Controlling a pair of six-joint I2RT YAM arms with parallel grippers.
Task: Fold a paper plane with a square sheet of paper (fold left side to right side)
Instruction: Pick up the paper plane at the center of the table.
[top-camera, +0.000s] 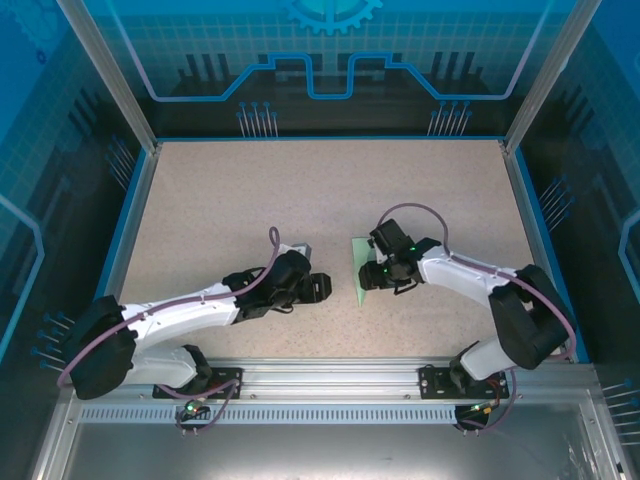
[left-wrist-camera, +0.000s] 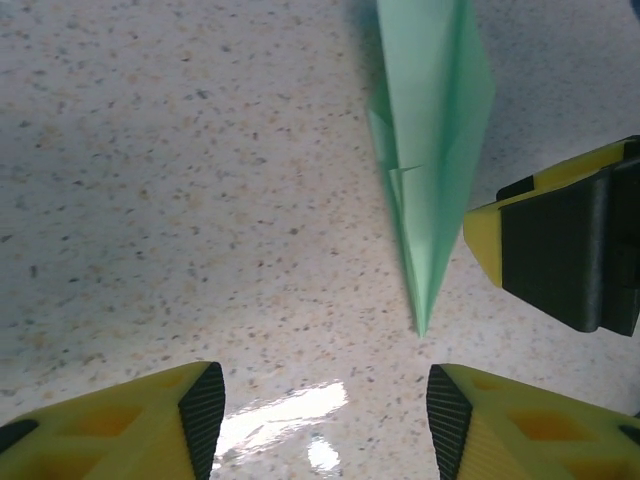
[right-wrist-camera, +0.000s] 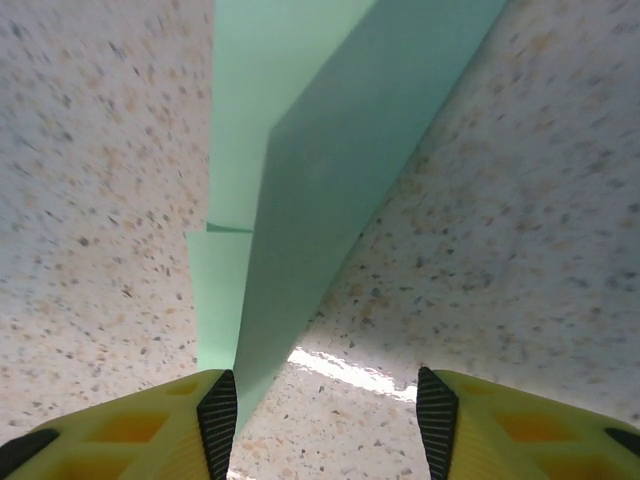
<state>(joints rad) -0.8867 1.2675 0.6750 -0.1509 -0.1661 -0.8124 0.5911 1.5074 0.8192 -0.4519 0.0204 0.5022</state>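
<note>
Yellow prongs of the left end effector (left-wrist-camera: 315, 410) frame the bottom of the left wrist view. They stand wide apart with nothing between them, over bare speckled surface (left-wrist-camera: 150, 200). The sharp tip of the paper plane (left-wrist-camera: 435, 150) points into that gap and lies just short of it. This arm looks to be waiting clear of the fold rather than pinning anything. One finger (left-wrist-camera: 560, 240) of the other arm stands just beside the paper's right edge.

On the right wrist view, the right end effector (right-wrist-camera: 318, 410) is also spread wide and grips nothing. A darker flap of the paper plane (right-wrist-camera: 330, 180) stands up off the flat layer and runs down to the inner face of the left-hand finger. My guess is that the finger is propping or nudging the flap so it tips across.

From above, the paper plane (top-camera: 360, 268) lies mid-surface as a slim wedge. The right end effector (top-camera: 375, 272) is at its right edge, and the left end effector (top-camera: 318, 287) is near on the other side.
</note>
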